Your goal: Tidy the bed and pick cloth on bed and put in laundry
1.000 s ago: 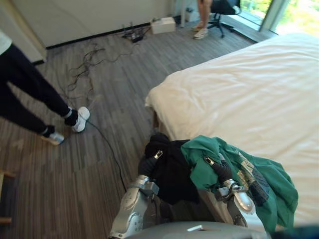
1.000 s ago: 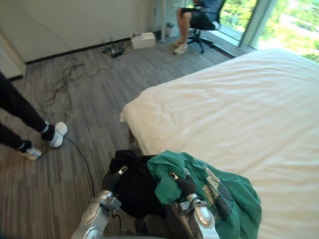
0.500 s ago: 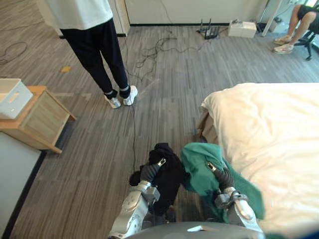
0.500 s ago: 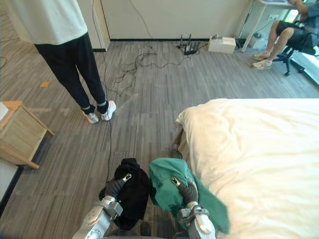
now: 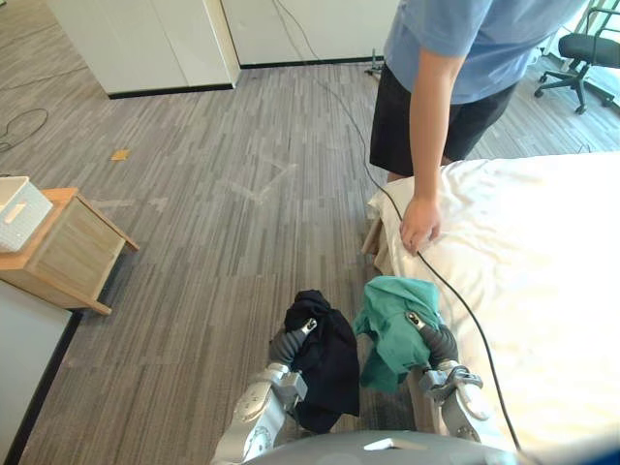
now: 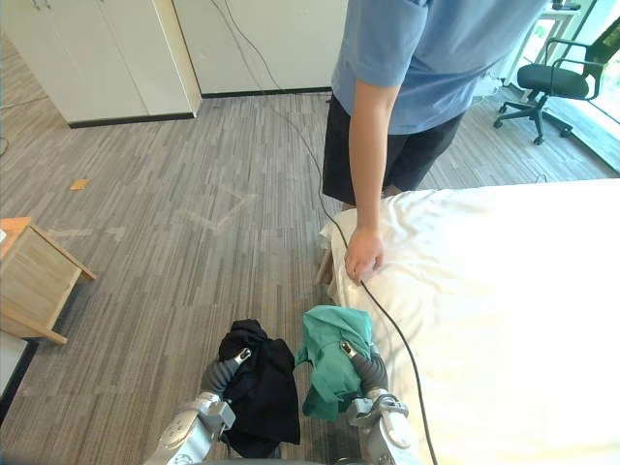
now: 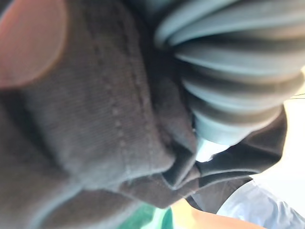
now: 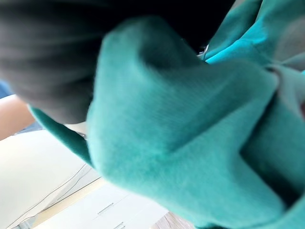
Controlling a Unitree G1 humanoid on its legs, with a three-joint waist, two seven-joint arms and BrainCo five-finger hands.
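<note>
Both cloths are off the bed (image 5: 552, 291) and hang over the floor just beside its corner. The black cloth (image 5: 325, 363) is draped over the left hand (image 7: 233, 81), and the green cloth (image 5: 392, 325) is bunched over the right hand (image 5: 438, 342). Each hand is buried in its cloth below the visible ribbed cover, and both are clenched on the fabric.

Both cloths look light, soft and limp. They fold wherever they are unsupported and will likely slide off a tilted hand, so a bunched fistful near the middle is the safer hold, with little left trailing. The black cloth hangs lower and could catch or drag.

A person (image 6: 426, 58) stands at the bed corner, one hand (image 5: 419, 225) on the sheet, near the green cloth, so the arms need to swing clear.
</note>
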